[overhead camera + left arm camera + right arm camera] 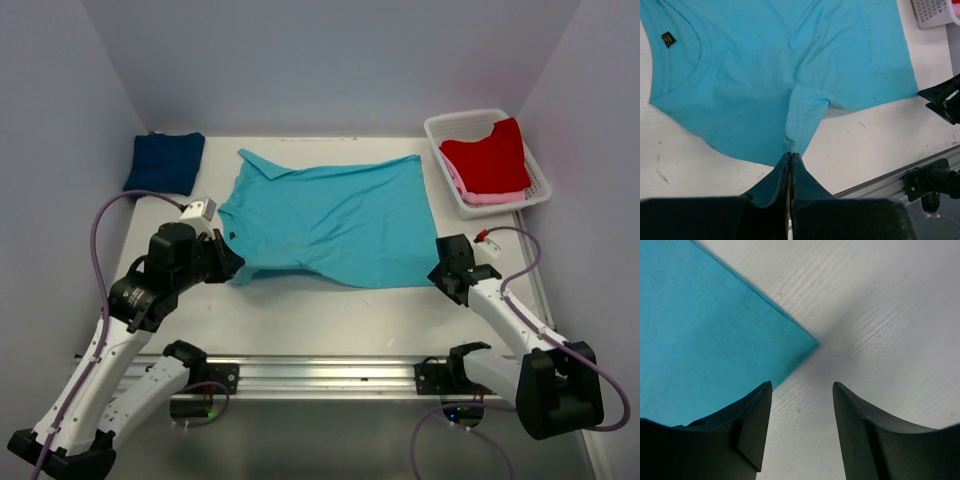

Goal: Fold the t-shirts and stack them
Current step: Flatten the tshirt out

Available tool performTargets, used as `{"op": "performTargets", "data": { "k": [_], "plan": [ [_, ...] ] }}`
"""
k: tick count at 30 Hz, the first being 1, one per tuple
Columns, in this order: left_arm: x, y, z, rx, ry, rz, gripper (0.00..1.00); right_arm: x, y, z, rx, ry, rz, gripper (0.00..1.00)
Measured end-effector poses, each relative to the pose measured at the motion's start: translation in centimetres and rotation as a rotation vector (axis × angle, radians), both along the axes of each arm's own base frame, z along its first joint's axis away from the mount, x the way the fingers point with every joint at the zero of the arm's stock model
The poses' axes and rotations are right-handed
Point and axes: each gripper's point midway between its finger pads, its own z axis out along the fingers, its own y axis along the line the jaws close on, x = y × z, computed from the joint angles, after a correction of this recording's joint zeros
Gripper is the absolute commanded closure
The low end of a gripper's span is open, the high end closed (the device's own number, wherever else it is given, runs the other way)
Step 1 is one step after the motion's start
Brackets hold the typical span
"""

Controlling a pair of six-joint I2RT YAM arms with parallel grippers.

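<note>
Above the surface (pixel 330 325), the top view shows the teal shirt (pixel 335 220) spread flat between the two hands, with its collar toward the left hand (pixel 234 267) and its hem toward the right hand (pixel 440 276). The left hand meets the near sleeve, and the right hand sits at the near hem corner. Beyond the left hand and well apart from it, a navy shirt (pixel 165 162) lies folded. Beyond the right hand stands a basket (pixel 437 128), with a red shirt (pixel 487 157) on top of a pink shirt (pixel 485 198) inside it.

At the left wrist, the hand's fingers (pixel 775 185) are pressed together with no gap. The sleeve (pixel 802 112) runs bunched straight into their tips, so this hand is closed on the teal shirt. The rest of the cloth spreads ahead of the hand, with the neckline and a small dark label (pixel 668 38) off to its left.

At the right wrist, the hand is open, with its two fingers (pixel 752 425) standing apart and bare surface between them. The shirt's corner (pixel 805 342) lies just ahead of the hand. The cloth passes under the left finger, but I cannot tell whether the finger touches it.
</note>
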Motion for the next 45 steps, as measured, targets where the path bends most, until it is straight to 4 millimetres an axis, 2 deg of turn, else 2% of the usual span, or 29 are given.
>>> {"op": "performTargets", "data": {
  "k": [6,11,18,22,26,35,45],
  "plan": [
    [-0.8,0.9,0.6,0.019,-0.002,0.022,1.00,-1.0,-0.1,-1.9,0.035,0.036,-0.041,0.50],
    [-1.1,1.6,1.6,0.024,-0.033,0.043,1.00,-0.7,-0.1,-1.7,0.049,0.017,-0.063,0.52],
    [-1.1,1.6,1.4,0.032,-0.023,0.046,1.00,-0.5,0.0,-1.7,0.061,0.010,-0.071,0.55],
    [-1.0,1.6,1.2,0.035,-0.016,0.045,1.00,-0.4,1.1,-1.9,0.116,0.004,-0.055,0.58],
    [-1.0,1.6,0.8,0.039,-0.007,0.045,1.00,-1.2,2.1,-2.9,0.181,0.006,-0.039,0.59],
    [-0.9,1.5,0.5,0.045,0.005,0.044,1.00,-1.3,3.6,-2.7,0.271,-0.015,-0.017,0.61],
    [-0.8,1.5,-0.1,0.050,0.017,0.045,1.00,-2.5,3.4,-1.0,0.280,-0.051,-0.012,0.60]
  ]
}}
